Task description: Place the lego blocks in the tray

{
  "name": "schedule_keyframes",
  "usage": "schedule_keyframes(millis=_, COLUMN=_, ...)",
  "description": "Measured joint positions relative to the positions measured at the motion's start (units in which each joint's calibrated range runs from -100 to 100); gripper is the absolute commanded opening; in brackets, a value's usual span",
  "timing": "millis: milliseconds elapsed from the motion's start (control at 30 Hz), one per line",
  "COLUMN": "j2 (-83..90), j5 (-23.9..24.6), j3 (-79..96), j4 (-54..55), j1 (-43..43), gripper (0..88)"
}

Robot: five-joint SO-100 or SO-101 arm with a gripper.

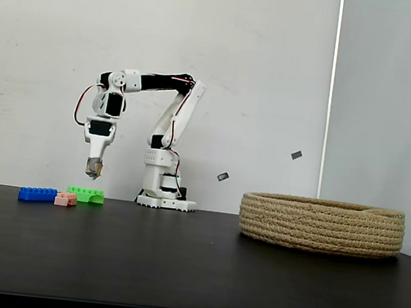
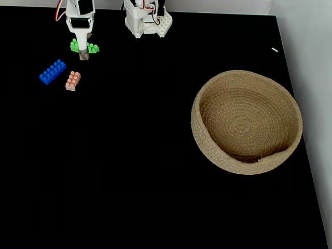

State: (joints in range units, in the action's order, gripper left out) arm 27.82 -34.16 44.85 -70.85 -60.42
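Coiled tan rope tray point(image 2: 246, 122) sits empty near table's right edge. Blue point(image 2: 52, 71), pink point(image 2: 73, 80), green point(image 2: 85, 47) lego bricks cluster far-left. Gripper point(image 1: 94, 170) hovers above green (jaw gap unreadable); first pick pending, needs descent.

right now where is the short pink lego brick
In the fixed view from above, the short pink studded brick lies on the black table at upper left, just right of the long blue brick and below the bright green brick.
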Motion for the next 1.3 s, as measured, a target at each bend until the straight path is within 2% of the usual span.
schedule_keyframes(millis=633, j2=-8.4, j5=0.2, j3=-1.8, j4=2.0, j1=-4.9, gripper=31.0)
schedule_keyframes(millis=833, j2=-12.6, j5=0.6, j3=-1.8, j4=5.8, j1=-5.0, gripper=27.7)
schedule_keyframes(millis=900, j2=-13.5, j5=0.6, j3=-1.8, j4=7.6, j1=-5.2, gripper=24.2)
schedule_keyframes(millis=1100, j2=-13.9, j5=0.8, j3=1.2, j4=12.1, j1=-6.4, gripper=1.1)
schedule_keyframes(millis=1300, j2=-13.7, j5=1.3, j3=3.4, j4=15.8, j1=-6.3, gripper=0.0)
